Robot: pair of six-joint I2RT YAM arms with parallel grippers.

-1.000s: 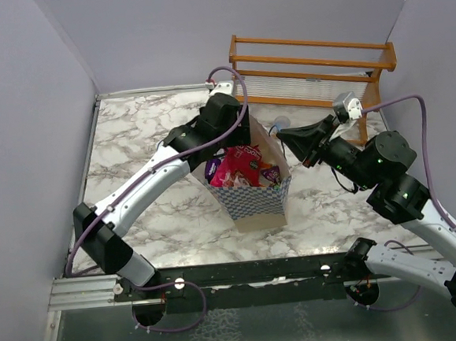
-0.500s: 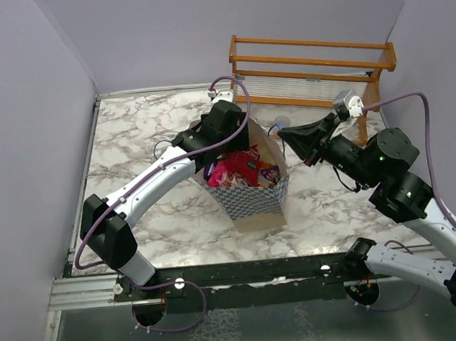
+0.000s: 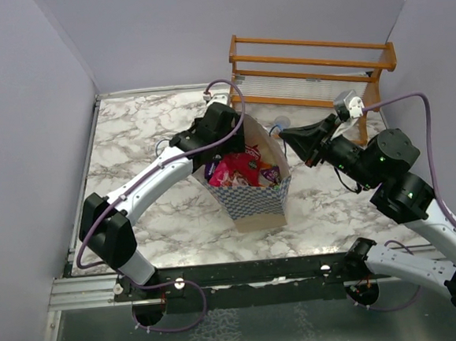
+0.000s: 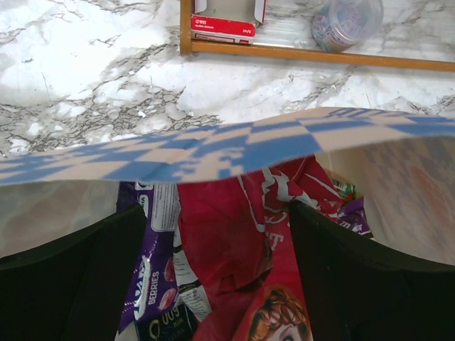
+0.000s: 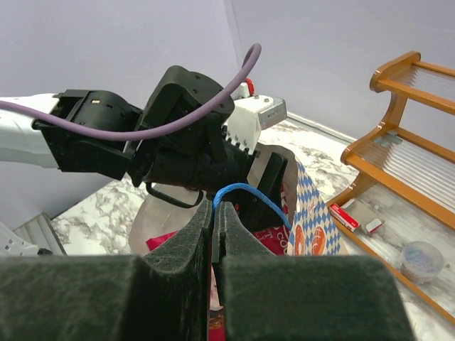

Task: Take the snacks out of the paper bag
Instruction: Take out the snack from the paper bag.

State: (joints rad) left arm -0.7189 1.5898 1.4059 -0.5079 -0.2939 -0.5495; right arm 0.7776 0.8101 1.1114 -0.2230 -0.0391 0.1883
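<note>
Marble table [image 3: 131, 139], snacks [image 4: 234, 241] in paper bag [image 3: 256, 201] right under left claw [image 4: 217, 213].

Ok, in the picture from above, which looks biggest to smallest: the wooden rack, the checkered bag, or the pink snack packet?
1. Orange-brown wooden rack
2. Blue-and-white checkered paper bag
3. Pink-red glossy snack packet, partly hidden inside the bag, so only its showing part counts.

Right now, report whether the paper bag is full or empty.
Full: the paper bag stands upright, with the pink-red bag and a purple packet inside it.
</note>
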